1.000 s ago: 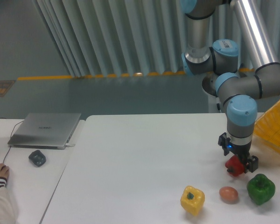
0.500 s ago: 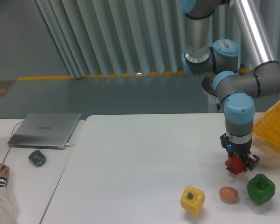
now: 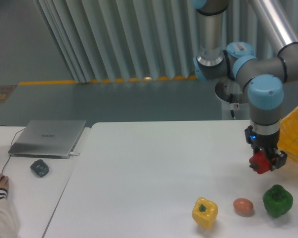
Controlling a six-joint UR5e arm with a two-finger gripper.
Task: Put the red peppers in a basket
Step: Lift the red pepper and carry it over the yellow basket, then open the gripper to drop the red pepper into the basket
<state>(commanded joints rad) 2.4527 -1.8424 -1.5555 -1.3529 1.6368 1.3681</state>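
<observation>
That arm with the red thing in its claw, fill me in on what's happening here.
The robot arm's two-finger gripper is shut on a glossy red bell pepper, holding it above the white table beside the yellow-orange lattice basket at the right edge. The pepper is not in the basket yet. A green pepper, a small brownish-orange egg-shaped item and a yellow pepper sit on the table near its front edge.

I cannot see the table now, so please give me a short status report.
Gripper shut on red pepper, lifted off table. Basket just right. Green pepper below, not blocking.
</observation>
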